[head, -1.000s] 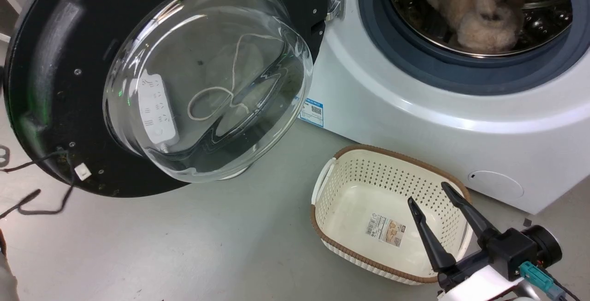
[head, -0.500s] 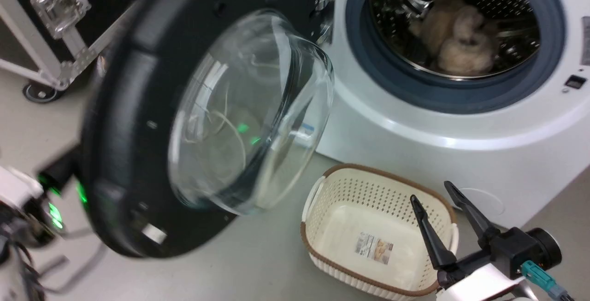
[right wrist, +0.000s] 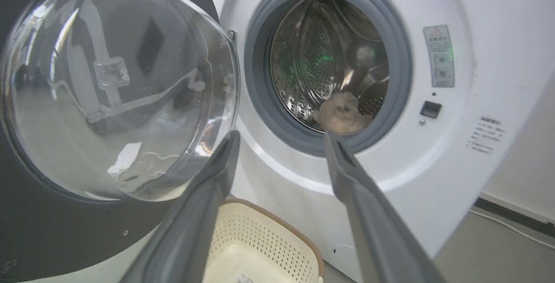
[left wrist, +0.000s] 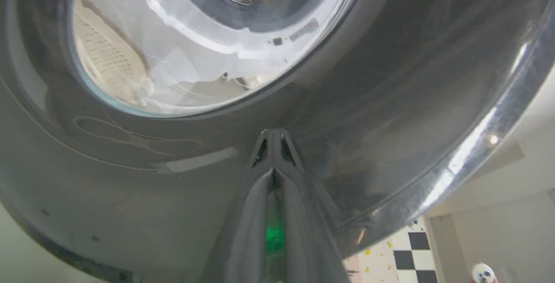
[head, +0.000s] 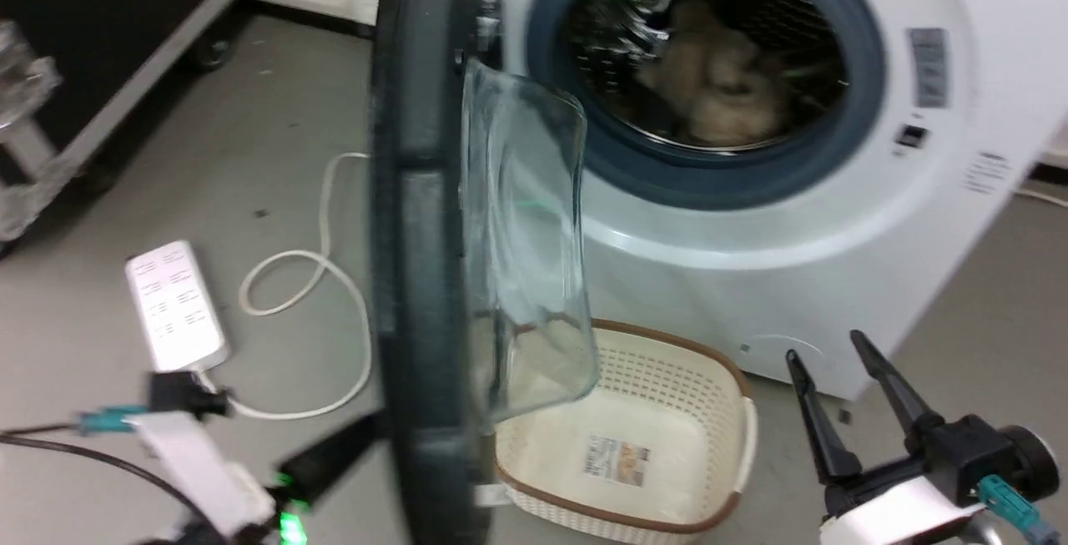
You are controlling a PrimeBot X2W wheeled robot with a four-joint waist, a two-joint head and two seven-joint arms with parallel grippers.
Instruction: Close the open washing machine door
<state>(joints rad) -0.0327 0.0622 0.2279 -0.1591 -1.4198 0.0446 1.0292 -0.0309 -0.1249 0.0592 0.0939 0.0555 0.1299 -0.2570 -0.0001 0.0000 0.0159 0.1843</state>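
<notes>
The washing machine door [head: 417, 236], a large round glossy black disc with a bulging clear glass bowl, stands edge-on and half open, hinged at the left side of the white front-loading washer [head: 751, 261]. The step in hand looks to be the push: the left gripper [left wrist: 273, 134], dark fingers pressed together and empty, touches the door's outer face. Next, it probably needs steady pressure toward the washer until the door latches. The right gripper [head: 824, 346], fingers spread wide and empty, hangs low before the washer.
</notes>
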